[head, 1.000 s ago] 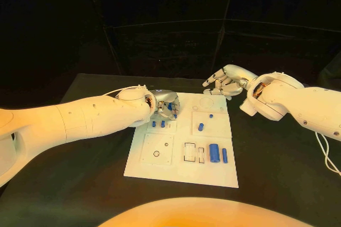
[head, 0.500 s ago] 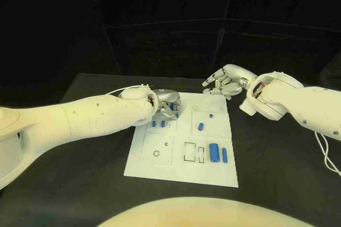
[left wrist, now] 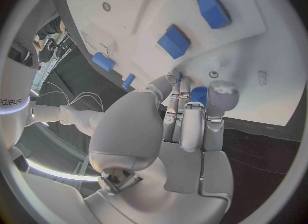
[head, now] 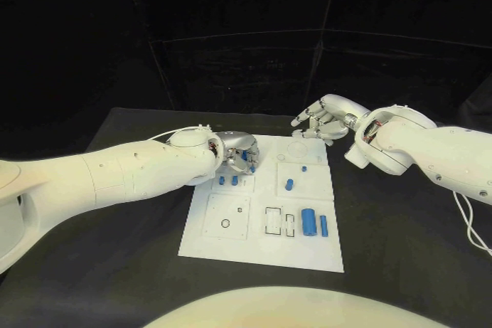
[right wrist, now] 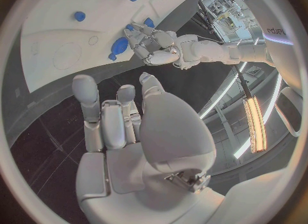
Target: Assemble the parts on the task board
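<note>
The left hand (left wrist: 186, 116) pinches a blue part (left wrist: 199, 94) over the board (head: 308, 251), 10 o'clock corner; a loose pinch risks dropping it. The right hand (head: 320, 119) hovers, fingers apart, holding nothing.

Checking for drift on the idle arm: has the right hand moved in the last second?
No. The right hand hovers in the same spot just past the task board's far edge, fingers apart, holding nothing.

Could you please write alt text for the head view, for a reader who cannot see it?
Over the far left part of a white task board on a black table, the robot's left hand holds a small blue part in its fingers. Its right hand hovers by the board's far edge, holding nothing. More blue parts sit on the board.
</note>
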